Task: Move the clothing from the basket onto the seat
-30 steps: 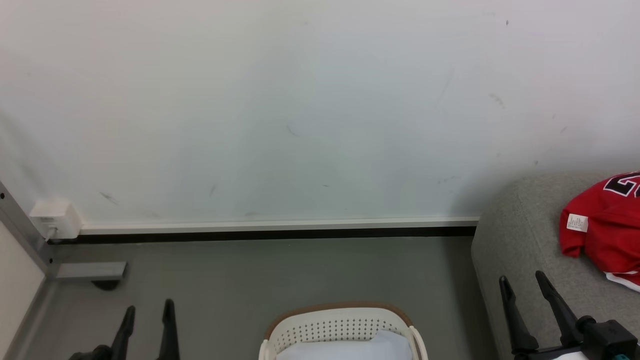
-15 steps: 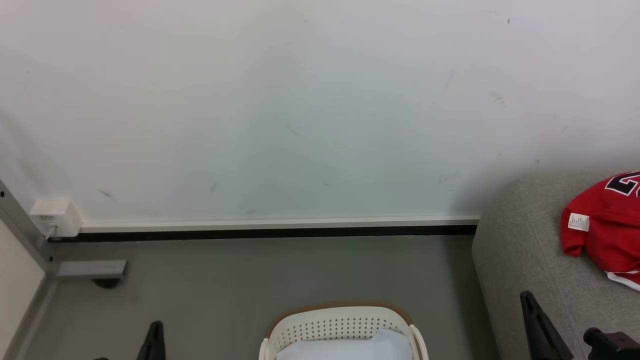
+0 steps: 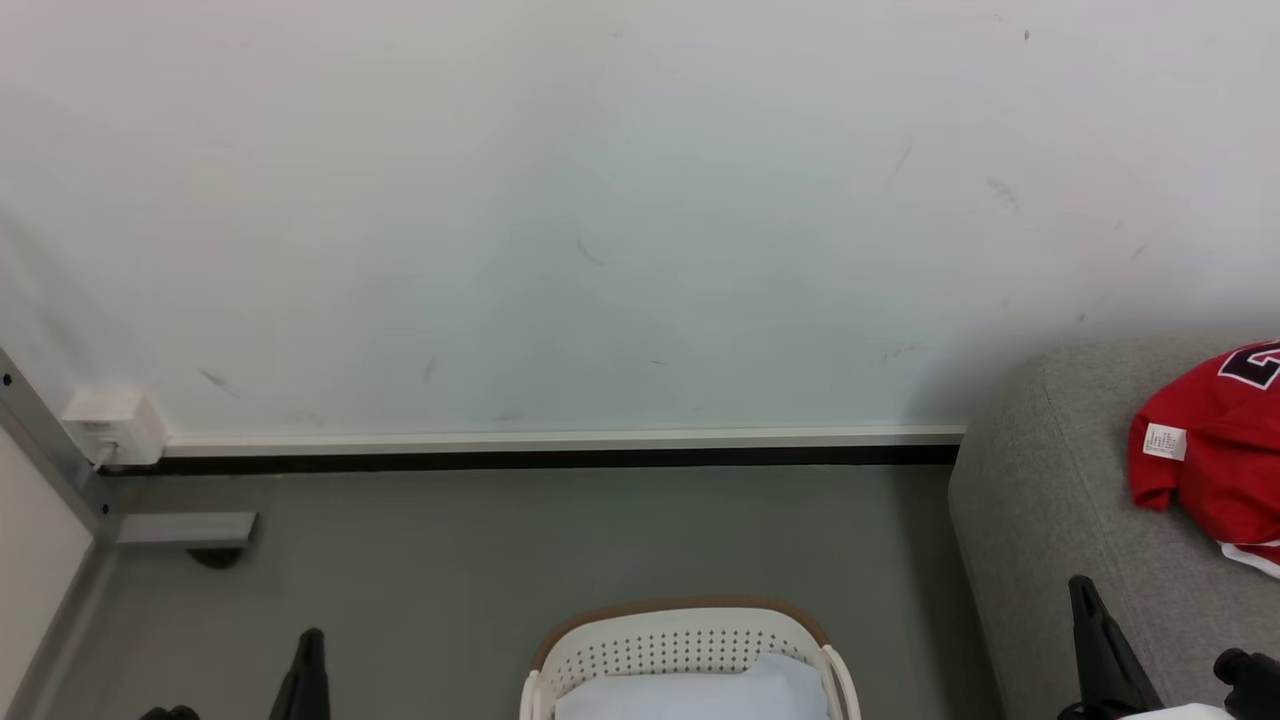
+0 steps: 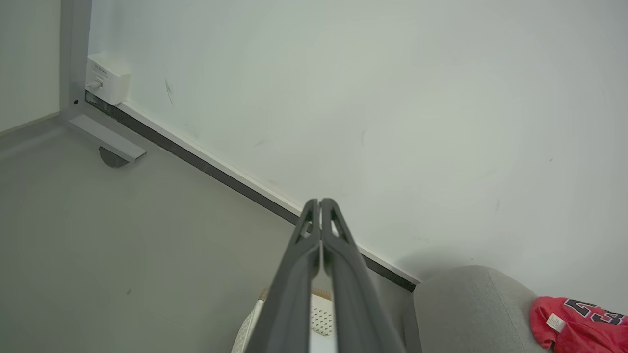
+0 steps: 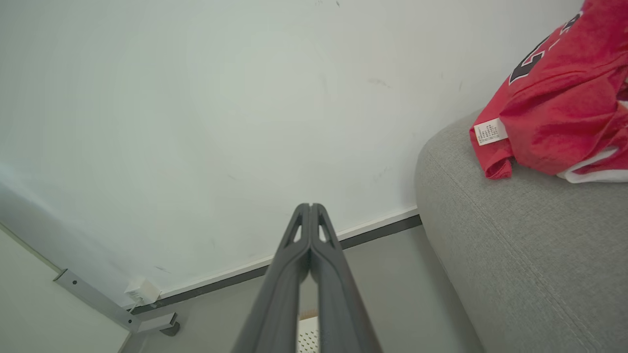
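The bright red sports jersey [image 3: 1215,460] is lying on the large light-grey fabric sofa [image 3: 1040,480], well apart from the oval cream-white perforated plastic basket [image 3: 680,640]. I am pressing my left gripper [image 4: 320,202] and right gripper [image 5: 310,206] closed on nothing. The placing looks done to me; next I am only needing to park clear.

Red jersey [image 3: 1215,450] crumpled on grey sofa [image 3: 1050,520], basket [image 3: 690,650] below
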Robot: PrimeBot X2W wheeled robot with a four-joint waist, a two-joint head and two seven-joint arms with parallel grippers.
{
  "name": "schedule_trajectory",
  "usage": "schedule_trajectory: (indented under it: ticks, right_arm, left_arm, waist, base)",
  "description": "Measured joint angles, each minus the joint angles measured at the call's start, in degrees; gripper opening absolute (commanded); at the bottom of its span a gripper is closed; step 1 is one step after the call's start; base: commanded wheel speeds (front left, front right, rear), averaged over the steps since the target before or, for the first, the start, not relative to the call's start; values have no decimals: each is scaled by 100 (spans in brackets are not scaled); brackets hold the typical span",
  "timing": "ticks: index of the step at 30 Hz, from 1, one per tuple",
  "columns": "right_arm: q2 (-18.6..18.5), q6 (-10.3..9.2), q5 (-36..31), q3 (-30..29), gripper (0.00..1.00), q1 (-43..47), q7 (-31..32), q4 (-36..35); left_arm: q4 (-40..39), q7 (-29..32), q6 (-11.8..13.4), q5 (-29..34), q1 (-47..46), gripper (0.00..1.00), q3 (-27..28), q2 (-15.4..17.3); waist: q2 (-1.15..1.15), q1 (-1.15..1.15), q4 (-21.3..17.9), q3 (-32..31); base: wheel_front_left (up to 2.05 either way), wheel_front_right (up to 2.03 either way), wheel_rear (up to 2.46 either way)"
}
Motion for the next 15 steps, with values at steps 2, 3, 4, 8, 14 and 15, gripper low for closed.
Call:
schedule_trajectory:
  ticks: [2, 3, 4, 8, 14, 15]
  right_arm:
    - [10, 0, 149, -41, 0, -10, 42, -8]
    - [12, 0, 234, -58, 0, -14, 77, -11]
    - [16, 0, 321, -74, 0, -15, 88, -12]
    - [32, 0, 616, -130, 0, -20, 187, -23]
    - [55, 0, 1061, -223, 0, -54, 303, -49]
    - [57, 0, 1132, -240, 0, -63, 336, -53]
  left_arm:
    - [0, 43, -15, -181, -24, 0, 14, -10]
    - [0, 69, -21, -271, -36, 0, 21, -12]
    - [1, 92, -23, -335, -49, 0, 26, -14]
    - [1, 177, -64, -660, -99, 0, 54, -26]
    - [5, 296, -113, -1073, -153, 0, 97, -40]
    - [5, 334, -114, -1132, -174, 0, 107, -41]
  waist:
    - [0, 0, 5, 8]
    - [0, 0, 8, 12]
    - [0, 0, 10, 16]
    - [0, 0, 20, 31]
    - [0, 0, 34, 55]
    - [0, 0, 37, 59]
  base:
    - [0, 0, 0]
    - [0, 0, 0]
    - [0, 0, 0]
    - [0, 0, 0]
    - [0, 0, 0]
    - [0, 0, 0]
